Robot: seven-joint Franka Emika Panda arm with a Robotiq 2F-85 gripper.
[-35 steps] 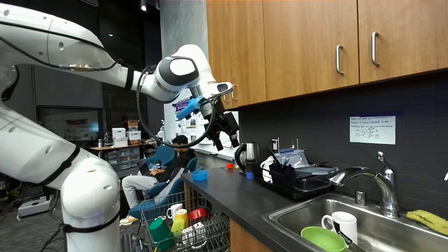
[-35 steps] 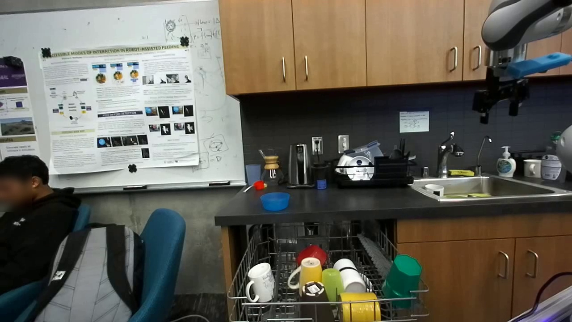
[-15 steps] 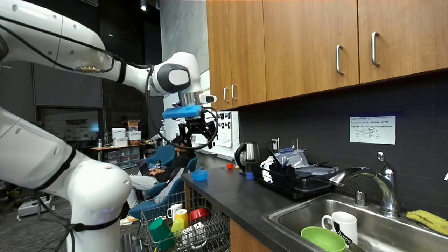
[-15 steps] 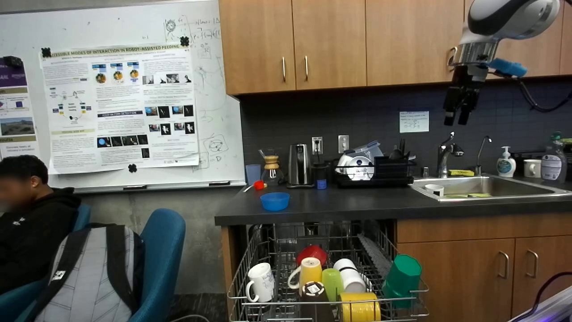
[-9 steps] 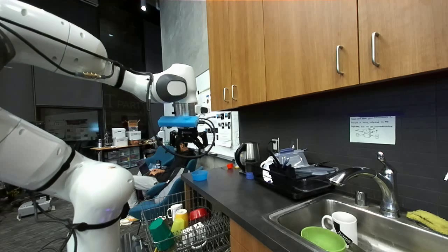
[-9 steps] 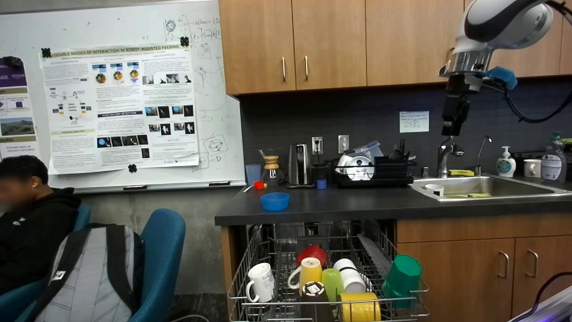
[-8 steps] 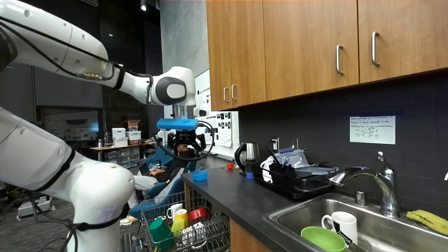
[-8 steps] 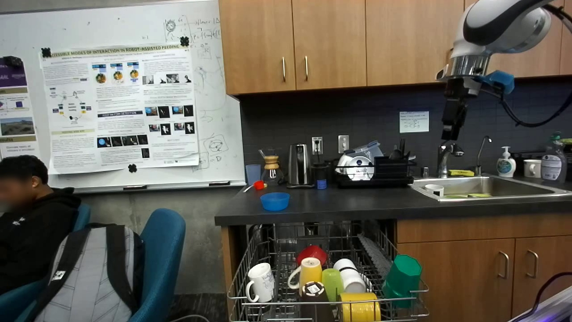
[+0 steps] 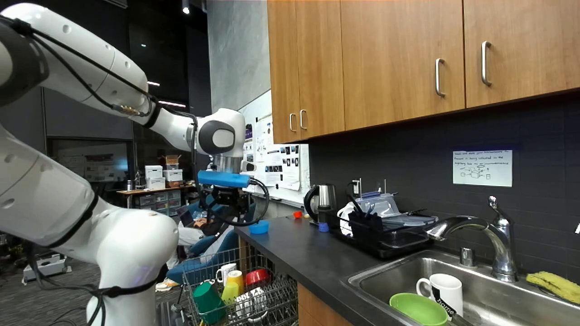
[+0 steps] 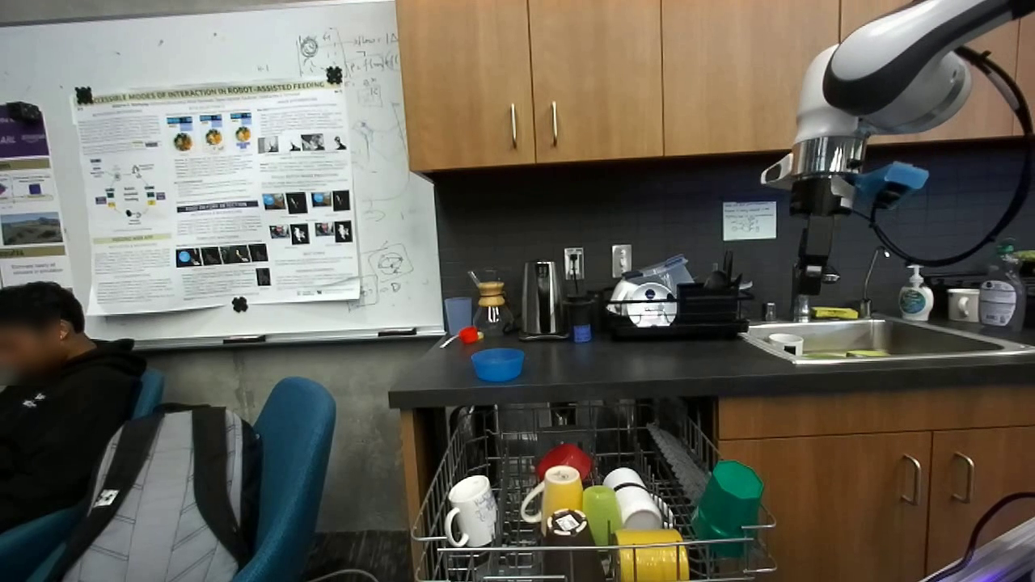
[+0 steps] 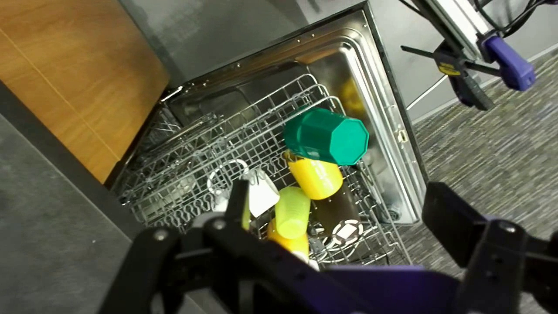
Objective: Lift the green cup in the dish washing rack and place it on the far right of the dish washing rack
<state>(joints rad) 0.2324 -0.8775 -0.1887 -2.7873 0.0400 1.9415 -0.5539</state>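
Hanging lower than before, the claw point(image 11: 338, 197) — fingers point(image 11: 451, 220) apart — points down toward the dishwasher rack point(image 11: 256, 143).

Wrist view: my near fingers point(image 11: 453, 222) dark, soft, out of focus; steel door point(image 11: 379, 109) shows glare. Both exterior views: cabinets point(image 9: 398, 59) well lit, backsplash point(image 9: 408, 185) dim beneath. In an exterior view, small bright lamp point(image 9: 186, 10) up top, back of the room point(image 9: 158, 50) near black. Seated person's face point(image 10: 20, 343) blurred.

Had free air from the spread fingers point(image 11: 451, 220) down to the green cup point(image 11: 327, 135). The cup was hemmed there by the dishwasher rack point(image 11: 257, 148) at front and side, by a yellow cup point(image 11: 317, 178) close beside, and the rack was overhung farther back by the bench point(image 10: 598, 373).
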